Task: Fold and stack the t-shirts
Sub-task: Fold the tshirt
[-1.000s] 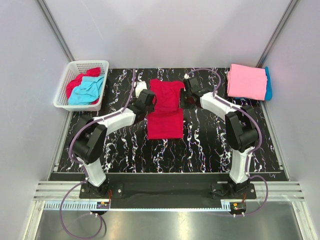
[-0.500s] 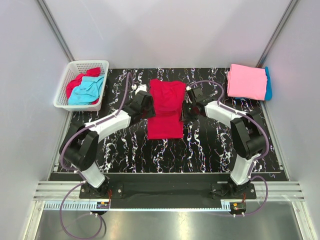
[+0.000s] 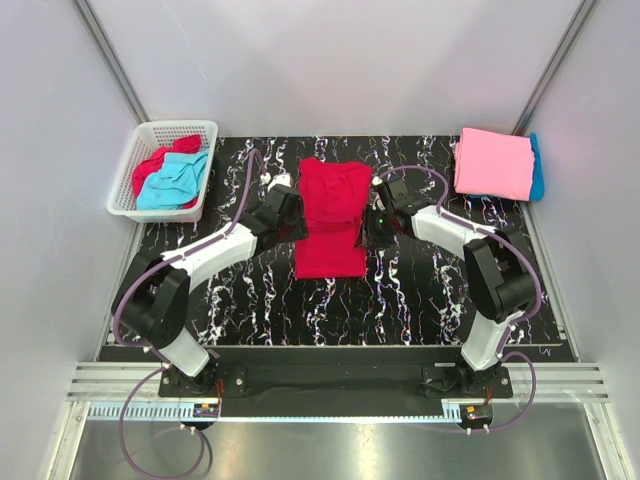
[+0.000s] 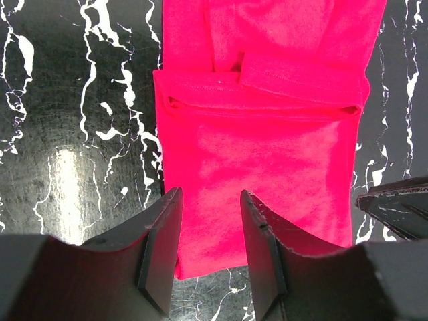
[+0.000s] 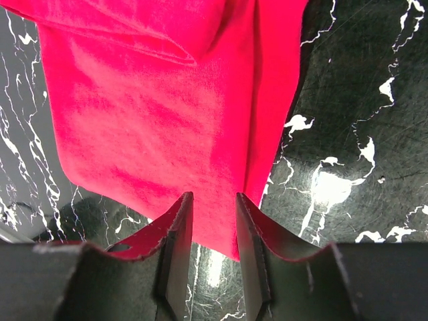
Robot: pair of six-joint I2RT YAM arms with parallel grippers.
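A crimson red t-shirt (image 3: 328, 200) lies on the black marble table, its upper part folded down over the lower part. My left gripper (image 3: 288, 222) is open and hovers at the shirt's left edge. My right gripper (image 3: 368, 228) is open at its right edge. In the left wrist view the open jaws (image 4: 210, 195) frame the red cloth (image 4: 267, 154) near its left hem corner. In the right wrist view the open jaws (image 5: 213, 197) hang over the cloth (image 5: 147, 100) at its corner. A folded pink t-shirt (image 3: 492, 162) lies on a turquoise one (image 3: 538, 165) at the far right.
A white lattice basket (image 3: 140, 140) at the far left holds a crumpled red shirt (image 3: 152, 168) and a turquoise shirt (image 3: 175, 182). The right gripper's black tip (image 4: 394, 204) shows in the left wrist view. Grey walls enclose the table.
Both grippers have moved from the shirt's upper sides toward the near edge, along its left and right edges. The shirt stays folded in place.
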